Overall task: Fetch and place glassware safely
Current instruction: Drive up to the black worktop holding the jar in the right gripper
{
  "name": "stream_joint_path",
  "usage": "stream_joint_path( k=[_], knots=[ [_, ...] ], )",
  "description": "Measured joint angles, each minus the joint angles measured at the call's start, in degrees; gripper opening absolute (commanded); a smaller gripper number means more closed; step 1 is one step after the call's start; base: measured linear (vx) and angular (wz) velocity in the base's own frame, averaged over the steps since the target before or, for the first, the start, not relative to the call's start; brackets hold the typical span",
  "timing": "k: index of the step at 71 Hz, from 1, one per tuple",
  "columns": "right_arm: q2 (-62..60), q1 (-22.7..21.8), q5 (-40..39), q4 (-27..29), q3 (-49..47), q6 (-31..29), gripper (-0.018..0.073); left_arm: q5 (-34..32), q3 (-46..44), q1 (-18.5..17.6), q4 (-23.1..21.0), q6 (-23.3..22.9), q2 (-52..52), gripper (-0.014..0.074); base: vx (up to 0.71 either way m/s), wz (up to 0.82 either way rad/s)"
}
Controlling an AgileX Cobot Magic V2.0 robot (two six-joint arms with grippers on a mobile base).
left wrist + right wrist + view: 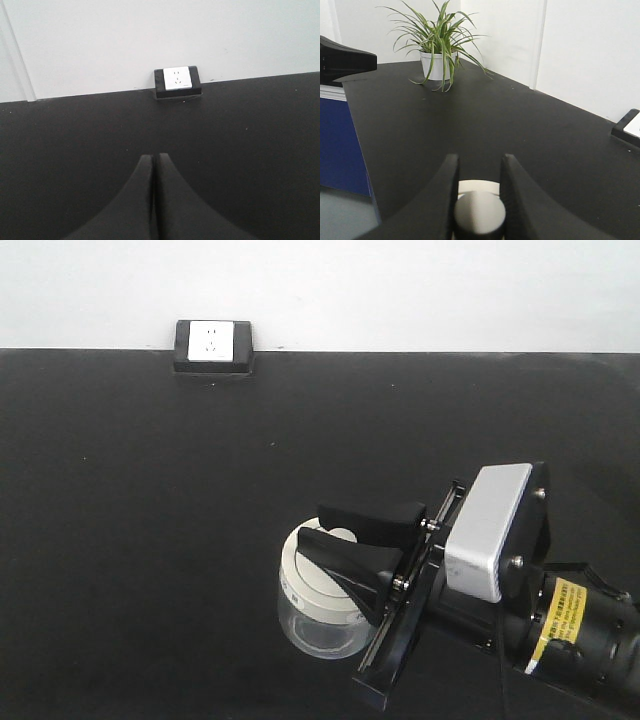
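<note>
Right gripper (312, 524) clamped on knob (479, 212) of glass jar (318, 625) beneath it, left gripper (153, 165) pressed together (empty), socket (177, 82) ahead.

Open desk (150, 540) surface lies on every side of the glass jar (316, 625), whose lid knob sits clasped between the jaws of the right gripper (312, 523); its arm takes up the near right approach. A socket box (213, 345) stands at the rear edge against the wall (420, 290), well apart from the jar. A potted plant (438, 64) fills one far desk corner in the right wrist view.
</note>
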Motion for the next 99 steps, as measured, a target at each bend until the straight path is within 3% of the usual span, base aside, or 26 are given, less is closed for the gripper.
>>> stream_joint_path(
  k=[99],
  knots=[
    [0.0, 0.0, 0.02, -0.39, 0.02, 0.0, -0.0003, 0.05, 0.0, 0.0, 0.0, 0.0, 0.0, -0.0007, 0.01, 0.0]
  ],
)
